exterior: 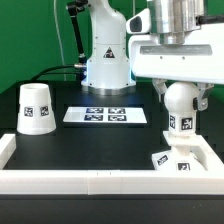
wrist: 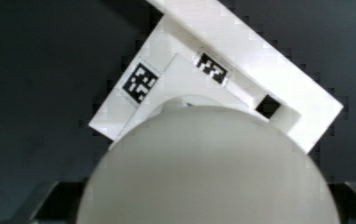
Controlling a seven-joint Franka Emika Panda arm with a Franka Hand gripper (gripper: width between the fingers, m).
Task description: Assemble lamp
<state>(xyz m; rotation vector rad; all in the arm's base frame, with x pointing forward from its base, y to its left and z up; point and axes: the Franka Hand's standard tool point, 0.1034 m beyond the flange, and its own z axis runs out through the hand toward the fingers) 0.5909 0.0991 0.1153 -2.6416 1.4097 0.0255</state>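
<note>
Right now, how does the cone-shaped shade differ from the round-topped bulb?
The shade is a flat-topped cone; the bulb has a ball top. The shade stands free at the exterior view's left; the bulb is between the jaws, above the base, at its right. Both are white with square tags.

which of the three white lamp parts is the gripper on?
The bulb, clamped in the gripper above the base at the exterior view's right. The shade stands apart at that view's left.

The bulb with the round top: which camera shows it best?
The exterior view: the whole bulb shows there, upright above the base. The wrist view shows only its rounded top, blurred and filling much of the picture.
</note>
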